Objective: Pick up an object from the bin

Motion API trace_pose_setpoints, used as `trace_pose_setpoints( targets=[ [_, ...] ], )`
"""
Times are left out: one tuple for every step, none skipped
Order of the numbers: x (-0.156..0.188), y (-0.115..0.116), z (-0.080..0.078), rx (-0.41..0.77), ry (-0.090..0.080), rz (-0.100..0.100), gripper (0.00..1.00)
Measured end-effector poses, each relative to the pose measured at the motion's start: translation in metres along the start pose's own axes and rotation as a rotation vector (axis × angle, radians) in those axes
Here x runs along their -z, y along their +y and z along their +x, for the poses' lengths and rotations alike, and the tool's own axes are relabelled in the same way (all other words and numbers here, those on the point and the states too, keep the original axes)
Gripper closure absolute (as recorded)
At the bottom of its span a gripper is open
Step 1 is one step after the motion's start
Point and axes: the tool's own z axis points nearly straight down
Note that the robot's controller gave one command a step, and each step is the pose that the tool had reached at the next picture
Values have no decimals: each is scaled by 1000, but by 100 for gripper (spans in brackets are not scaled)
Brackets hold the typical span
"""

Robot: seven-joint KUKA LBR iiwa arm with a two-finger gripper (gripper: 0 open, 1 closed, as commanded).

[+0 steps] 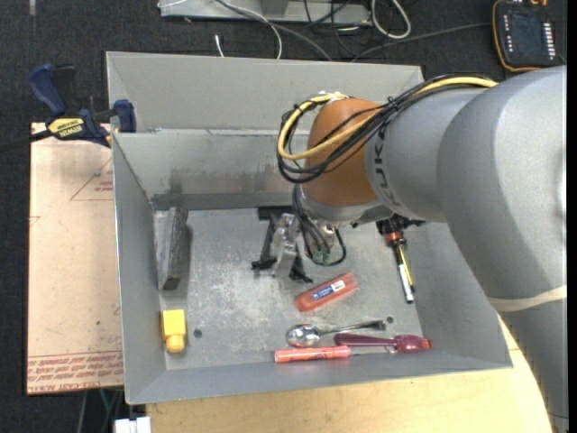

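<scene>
**A:** Hovering or touching down: where is the end effector (288, 246)?

**B:** Low over the middle of the grey metal bin (135, 233), nearer the back wall than the front. It hangs under the arm's orange wrist cover (347, 152), which hides part of it.

**A:** Spread or pressed together?

**B:** I cannot tell from this angle.

**A:** What is it nearest to?

**B:** A tilted orange-red flat stick on the bin floor, just in front of the end effector. Whether the two touch, I cannot tell.

**A:** What else lies near?

**B:** A black pen with an orange end (403, 267) lies to the view's right, close under the arm. Along the front wall a metal spoon (305, 335), a purple-handled utensil (388, 342) and a pink stick (311, 354) lie close together.

**A:** And the view's left side?

**B:** A grey block (169, 246) sits against the left wall. A yellow block (173, 329) lies toward the front left corner. Both are well apart from the end effector.
</scene>
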Motion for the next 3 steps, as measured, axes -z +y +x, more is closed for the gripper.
trace_pose_setpoints(
  targets=[
    [17, 0, 1, 1, 2, 0, 100],
    [39, 0, 0, 2, 1, 0, 100],
    [57, 0, 0, 4, 0, -1, 100]
  ],
)
